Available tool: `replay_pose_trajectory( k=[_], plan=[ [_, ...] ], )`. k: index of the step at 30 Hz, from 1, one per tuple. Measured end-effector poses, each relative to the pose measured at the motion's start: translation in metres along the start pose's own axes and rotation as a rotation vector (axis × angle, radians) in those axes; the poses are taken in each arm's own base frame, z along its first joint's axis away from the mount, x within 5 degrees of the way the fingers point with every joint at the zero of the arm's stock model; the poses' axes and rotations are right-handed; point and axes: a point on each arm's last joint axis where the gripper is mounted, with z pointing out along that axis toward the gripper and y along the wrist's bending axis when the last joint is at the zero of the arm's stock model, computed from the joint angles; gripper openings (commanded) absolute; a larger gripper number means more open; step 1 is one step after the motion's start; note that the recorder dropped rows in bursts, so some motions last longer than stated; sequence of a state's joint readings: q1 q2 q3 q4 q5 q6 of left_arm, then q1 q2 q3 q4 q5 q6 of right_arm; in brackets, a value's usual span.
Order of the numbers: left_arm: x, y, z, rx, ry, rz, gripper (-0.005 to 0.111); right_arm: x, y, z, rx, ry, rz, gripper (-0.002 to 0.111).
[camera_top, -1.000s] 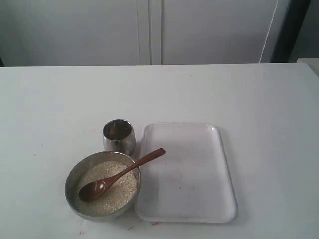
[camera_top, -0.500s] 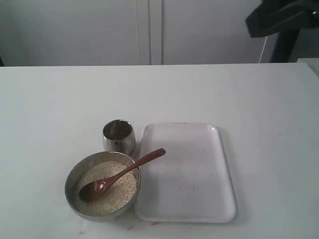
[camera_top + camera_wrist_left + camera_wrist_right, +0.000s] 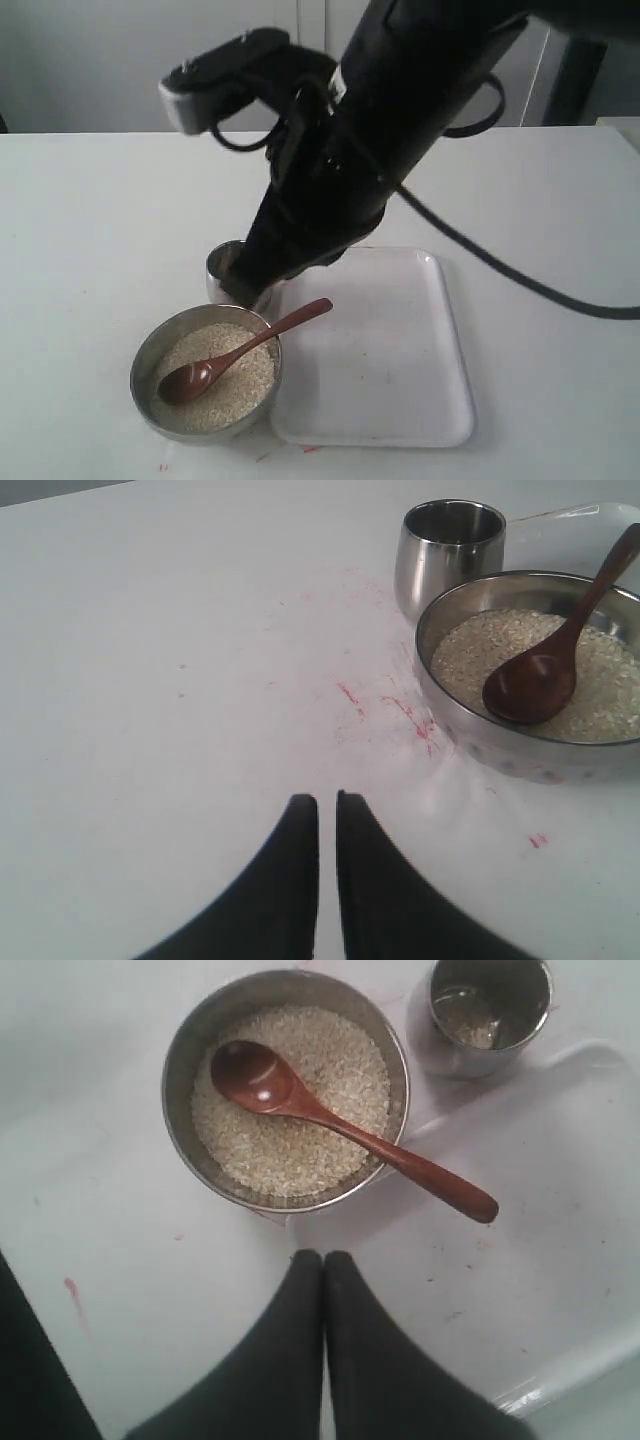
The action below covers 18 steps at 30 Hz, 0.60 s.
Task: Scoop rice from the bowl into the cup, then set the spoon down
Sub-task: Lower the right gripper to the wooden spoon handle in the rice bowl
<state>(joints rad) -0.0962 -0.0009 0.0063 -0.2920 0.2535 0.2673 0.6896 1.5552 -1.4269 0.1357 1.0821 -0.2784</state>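
Note:
The steel bowl [image 3: 150, 352] stands near the table's front, filled with off-white rice [image 3: 235, 385]. The wooden spoon [image 3: 240, 352] lies with its head on the rice and its handle over the rim toward the tray. The small steel cup [image 3: 222, 268] stands just behind the bowl, partly hidden by my right arm. My right gripper [image 3: 323, 1255] hovers above the bowl's edge, shut and empty, short of the spoon [image 3: 340, 1128], the bowl [image 3: 190, 1040] and the cup [image 3: 490, 1010]. My left gripper [image 3: 327, 798] is open and empty above bare table, away from the bowl [image 3: 500, 742], spoon [image 3: 545, 670] and cup [image 3: 445, 555].
A white rectangular tray [image 3: 390, 360] lies right of the bowl, under the spoon handle's tip. My black right arm [image 3: 360, 140] and its cable cross the middle of the table. Red marks [image 3: 385, 705] dot the tabletop. White cabinet doors stand behind.
My right arm has swung in from the upper right and now hangs over the cup and bowl. Bowl, spoon, cup and tray have not moved.

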Motion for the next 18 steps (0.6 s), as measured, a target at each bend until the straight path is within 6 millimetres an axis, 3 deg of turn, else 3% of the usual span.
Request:
replay_pose_trajectory(
  k=[3,13,18],
  plan=[
    [0.000,0.000,0.000,0.000,0.000,0.000,0.014,-0.002,-0.004,0.025,-0.015,0.059,-0.130,0.000],
    [0.000,0.000,0.000,0.000,0.000,0.000,0.014,-0.007,-0.010,0.059,-0.031,0.085,-0.480,0.001],
    [0.000,0.000,0.000,0.000,0.000,0.000,0.014,-0.006,-0.012,0.071,-0.033,0.115,-0.546,0.019]
  ],
)
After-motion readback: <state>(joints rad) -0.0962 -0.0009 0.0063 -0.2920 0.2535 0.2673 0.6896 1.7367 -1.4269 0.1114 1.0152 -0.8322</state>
